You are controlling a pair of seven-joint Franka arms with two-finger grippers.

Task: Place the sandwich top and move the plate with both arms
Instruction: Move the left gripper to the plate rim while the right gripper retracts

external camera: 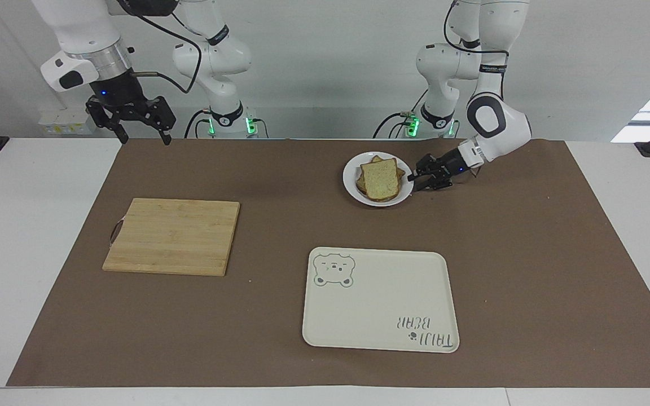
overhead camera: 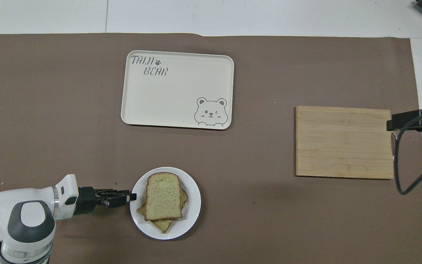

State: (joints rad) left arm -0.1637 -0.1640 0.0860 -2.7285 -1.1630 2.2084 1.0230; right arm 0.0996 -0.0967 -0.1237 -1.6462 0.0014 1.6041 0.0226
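The plate [external camera: 378, 179] [overhead camera: 165, 202] is taken as the landmark; it rests on the brown mat [external camera: 528, 254] [overhead camera: 255, 176] covering the tabletop [external camera: 20, 225], close to the robots' edge. The bread slice [external camera: 381, 179] [overhead camera: 163, 197] is laid on top of another slice on the plate, slightly askew.

The left tool [external camera: 415, 184] [overhead camera: 130, 197] is held low and level at the plate's rim, on the side toward the left arm's end; its fingers are seen spread apart, one above and one below rim height, and contact with the rim cannot be told.

The right tool [external camera: 143, 136] is held high, well away from the plate toward the right arm's end, fingers spread and pointing down.

The cream tray [external camera: 380, 299] [overhead camera: 177, 90] is set farther from the robots than the plate. The wooden board [external camera: 172, 236] [overhead camera: 344, 142] lies well apart from the plate, toward the right arm's end.
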